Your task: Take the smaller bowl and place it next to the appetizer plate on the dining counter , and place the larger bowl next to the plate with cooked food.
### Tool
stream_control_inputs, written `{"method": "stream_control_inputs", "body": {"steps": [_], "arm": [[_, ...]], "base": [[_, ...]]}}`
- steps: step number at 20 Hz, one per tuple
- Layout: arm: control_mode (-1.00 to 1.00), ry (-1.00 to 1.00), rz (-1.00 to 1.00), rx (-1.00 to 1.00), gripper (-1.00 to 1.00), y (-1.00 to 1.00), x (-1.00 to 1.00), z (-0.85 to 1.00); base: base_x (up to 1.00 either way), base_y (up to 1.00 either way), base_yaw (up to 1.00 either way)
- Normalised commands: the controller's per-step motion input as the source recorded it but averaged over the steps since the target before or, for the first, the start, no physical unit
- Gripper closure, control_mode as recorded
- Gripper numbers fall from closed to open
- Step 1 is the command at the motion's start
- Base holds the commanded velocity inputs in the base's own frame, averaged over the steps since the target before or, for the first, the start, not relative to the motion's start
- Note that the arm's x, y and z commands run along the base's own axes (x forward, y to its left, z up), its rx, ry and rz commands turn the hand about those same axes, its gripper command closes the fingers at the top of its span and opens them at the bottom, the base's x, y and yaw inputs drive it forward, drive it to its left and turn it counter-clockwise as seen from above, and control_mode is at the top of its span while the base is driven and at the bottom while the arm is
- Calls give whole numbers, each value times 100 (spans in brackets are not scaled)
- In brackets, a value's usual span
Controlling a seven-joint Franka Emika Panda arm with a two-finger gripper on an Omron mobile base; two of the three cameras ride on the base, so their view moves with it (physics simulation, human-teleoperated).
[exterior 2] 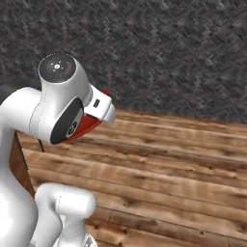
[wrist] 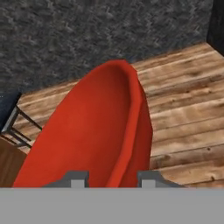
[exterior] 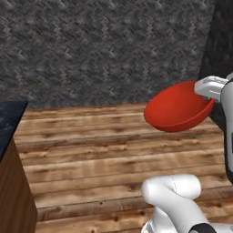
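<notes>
Red and matte, the larger bowl (exterior: 178,107) hangs tilted above the wooden floor (exterior: 113,150), its rim pinched by the gripper (wrist: 111,178), with the dining counter's (exterior: 10,119) dark corner off to its left.

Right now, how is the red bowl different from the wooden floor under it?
The larger bowl is matte plain red; the floor is brown with grainy planks. The bowl is round and deep; the floor is flat. The bowl hangs tilted in the air, its rim pinched in the gripper, while the floor lies level below. Only the bowl looks smooth.
</notes>
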Motion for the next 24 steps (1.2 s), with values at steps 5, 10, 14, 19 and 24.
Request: {"method": "stream_control_inputs", "body": {"steps": [5,10,14,19,24], "arm": [[100,0,0,0,100,0,0,0],[100,0,0,0,100,0,0,0],[100,0,0,0,100,0,0,0],[100,0,0,0,100,0,0,0],[100,0,0,0,100,0,0,0]], "base": [[100,-17,39],[100,-9,51],[100,-32,55],[100,-55,49],[100,-65,44]]}}
